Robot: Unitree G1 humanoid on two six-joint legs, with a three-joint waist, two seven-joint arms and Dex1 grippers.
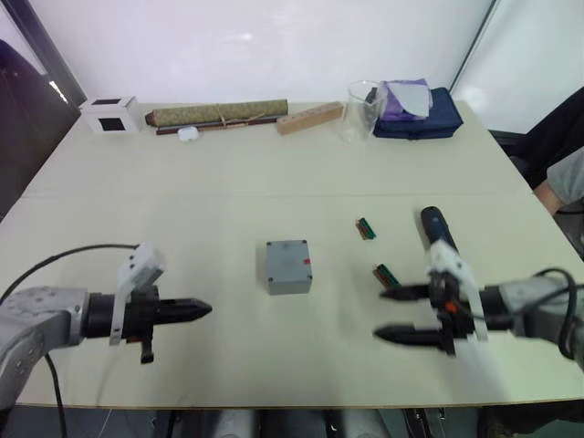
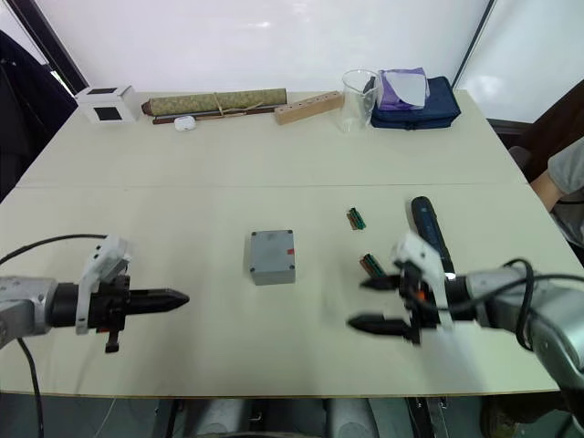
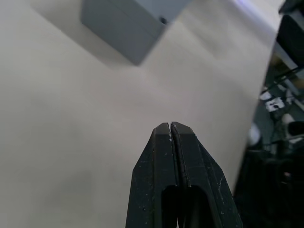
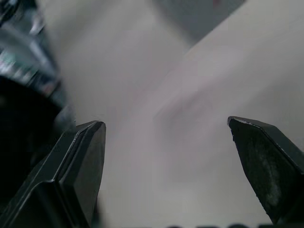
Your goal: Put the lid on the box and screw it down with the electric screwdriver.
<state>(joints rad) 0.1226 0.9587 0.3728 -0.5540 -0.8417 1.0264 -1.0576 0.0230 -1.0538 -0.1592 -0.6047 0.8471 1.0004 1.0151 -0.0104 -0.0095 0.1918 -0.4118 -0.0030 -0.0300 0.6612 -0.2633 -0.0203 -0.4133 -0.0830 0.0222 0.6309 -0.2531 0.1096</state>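
Observation:
The grey box (image 1: 288, 266) sits in the middle of the table, closed by a flat top with small holes at its corners, which looks like the lid (image 1: 287, 259). A red mark shows at its right edge. The black electric screwdriver (image 1: 438, 228) lies on the table right of the box, just behind my right gripper (image 1: 397, 313). That gripper is open and empty, its fingers (image 4: 80, 161) spread wide and pointing toward the box. My left gripper (image 1: 205, 310) is shut on nothing, hovering left of the box (image 3: 128, 23) and pointing at it.
Two small green-and-red pieces (image 1: 366, 228) (image 1: 384, 273) lie between box and screwdriver. Along the far edge stand a white cube (image 1: 111, 115), a rolled mat (image 1: 219, 113), a wooden block (image 1: 310, 118), a glass beaker (image 1: 362, 109) and a blue pouch (image 1: 420, 119). A person's arm (image 1: 566, 178) is at the right.

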